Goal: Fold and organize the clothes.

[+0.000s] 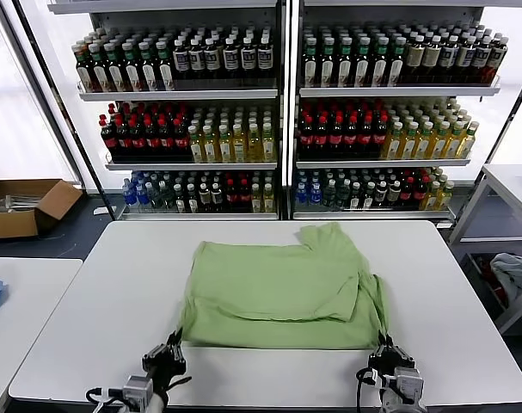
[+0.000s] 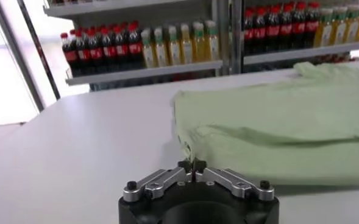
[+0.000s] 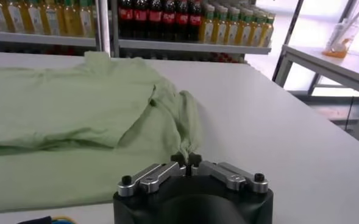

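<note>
Green shirt (image 1: 282,291) lies partly folded mid-table (image 1: 106,284), its near corners pinched by the clenched left gripper (image 1: 174,342) and clenched right gripper (image 1: 385,343) at the front edge, with bottle shelves (image 1: 286,93) behind, a cardboard box (image 1: 24,206) on the floor to the left, nothing blocking.

No readable txt: bottle labels (image 1: 243,56) on shelves too small; shirt (image 1: 282,288) shows no print.
</note>
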Robot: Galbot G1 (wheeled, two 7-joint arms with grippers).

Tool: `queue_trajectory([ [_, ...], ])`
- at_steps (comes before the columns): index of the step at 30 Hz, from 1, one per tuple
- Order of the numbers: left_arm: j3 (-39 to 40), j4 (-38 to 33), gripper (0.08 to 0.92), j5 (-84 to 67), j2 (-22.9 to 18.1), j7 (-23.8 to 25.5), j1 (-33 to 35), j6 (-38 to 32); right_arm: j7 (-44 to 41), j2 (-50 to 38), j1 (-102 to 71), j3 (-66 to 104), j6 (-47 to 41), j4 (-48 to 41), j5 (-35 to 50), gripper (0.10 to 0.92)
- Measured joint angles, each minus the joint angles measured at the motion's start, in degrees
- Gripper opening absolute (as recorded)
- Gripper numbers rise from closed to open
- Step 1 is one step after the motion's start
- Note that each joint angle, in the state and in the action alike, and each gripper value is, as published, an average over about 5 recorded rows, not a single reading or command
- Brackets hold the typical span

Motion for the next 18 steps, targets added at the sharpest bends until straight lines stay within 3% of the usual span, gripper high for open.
queue_trajectory([
  [10, -0.57, -1.17, 0.084, 0.11, -0.79, -0.62, 4.48, -0.34, 0.58, -0.57, -3.32, 0.02, 0.59, 2.08, -0.54, 0.150],
  [13, -0.71, -1.27, 0.113, 0.09, -1.08, -0.91, 5.12, -0.35, 0.70, -0.77, -4.20, 0.07, 0.26, 2.83, -0.76, 0.224],
  [18, -0.55, -1.49, 0.249, 0.31, -1.62, -1.19, 5.74, -0.18, 1.24, -0.85, -5.38, 0.48, -0.17, 4.47, -0.58, 0.371],
])
